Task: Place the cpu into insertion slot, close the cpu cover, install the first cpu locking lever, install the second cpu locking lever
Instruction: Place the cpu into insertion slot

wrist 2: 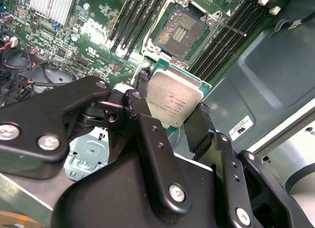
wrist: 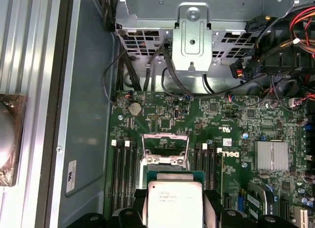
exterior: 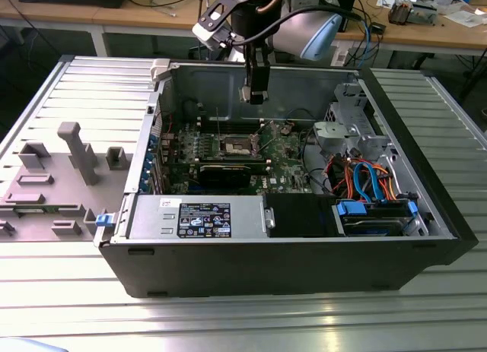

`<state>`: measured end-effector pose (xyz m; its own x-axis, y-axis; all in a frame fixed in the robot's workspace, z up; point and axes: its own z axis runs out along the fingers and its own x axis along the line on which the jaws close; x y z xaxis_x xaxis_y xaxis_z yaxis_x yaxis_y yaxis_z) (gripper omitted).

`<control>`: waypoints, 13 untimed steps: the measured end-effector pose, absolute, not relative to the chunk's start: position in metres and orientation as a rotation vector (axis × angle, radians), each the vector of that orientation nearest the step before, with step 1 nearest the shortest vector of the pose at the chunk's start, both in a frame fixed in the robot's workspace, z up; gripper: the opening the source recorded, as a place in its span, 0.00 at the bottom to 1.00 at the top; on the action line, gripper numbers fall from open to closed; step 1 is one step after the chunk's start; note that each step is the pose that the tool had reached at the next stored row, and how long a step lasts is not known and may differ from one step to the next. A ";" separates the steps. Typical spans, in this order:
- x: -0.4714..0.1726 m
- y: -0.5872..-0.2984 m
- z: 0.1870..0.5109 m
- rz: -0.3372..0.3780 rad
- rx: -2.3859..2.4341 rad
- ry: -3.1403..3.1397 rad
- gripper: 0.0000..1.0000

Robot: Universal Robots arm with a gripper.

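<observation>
Aluminium slats form the table (exterior: 228, 321), and on it a black computer case (exterior: 304, 253) lies on its side with the panel off. On the exterior view's left, beside the case, sits a grey plastic fixture (exterior: 76, 150). Along the case's near side runs a silver power supply (exterior: 198, 215) that carries a black label (exterior: 204, 219) with white print too small to read. Farther in lies the green circuit board (exterior: 289, 150), which has white lettering in both wrist views.

The black gripper (exterior: 256, 93) hangs over the middle of the board, well above it. In both wrist views its fingers (wrist 2: 197, 124) are clamped on two opposite edges of the cpu (wrist 2: 174, 102), whose silver top faces the cameras and bears fine engraved print. The chip is in the air, apart from the insertion slot (wrist 2: 179, 31), which lies uncovered on the board between the memory slots with its contact field bare inside a metal rim. A white sticker (wrist 2: 241, 127) is on the case's inner side wall beside the board.
</observation>
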<state>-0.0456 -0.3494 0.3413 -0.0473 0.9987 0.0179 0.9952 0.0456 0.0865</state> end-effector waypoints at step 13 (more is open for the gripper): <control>-0.046 -0.349 0.334 0.108 2.180 2.195 0.54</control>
